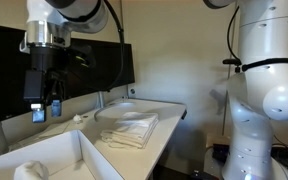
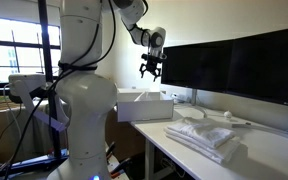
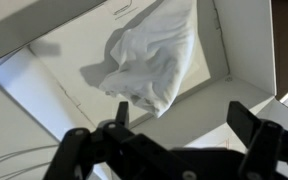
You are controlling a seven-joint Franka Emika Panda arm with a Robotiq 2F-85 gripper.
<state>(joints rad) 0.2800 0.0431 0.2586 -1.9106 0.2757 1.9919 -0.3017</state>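
My gripper (image 3: 182, 125) is open and holds nothing; its black fingers (image 3: 246, 120) stand wide apart. Straight below it, in the wrist view, a crumpled white cloth (image 3: 159, 60) lies inside a white bin (image 3: 59, 70). In both exterior views the gripper (image 1: 46, 106) (image 2: 150, 72) hangs well above the bin (image 1: 64, 152) (image 2: 144, 106), clear of its rim. The cloth (image 1: 29, 170) shows at the near end of the bin in an exterior view.
A stack of folded white towels (image 1: 129, 130) (image 2: 209, 135) lies on the white table (image 1: 169, 125) beside the bin. Dark monitors (image 2: 234, 65) stand along the back of the table. A small white scrap (image 1: 81, 119) sits near the bin's far end.
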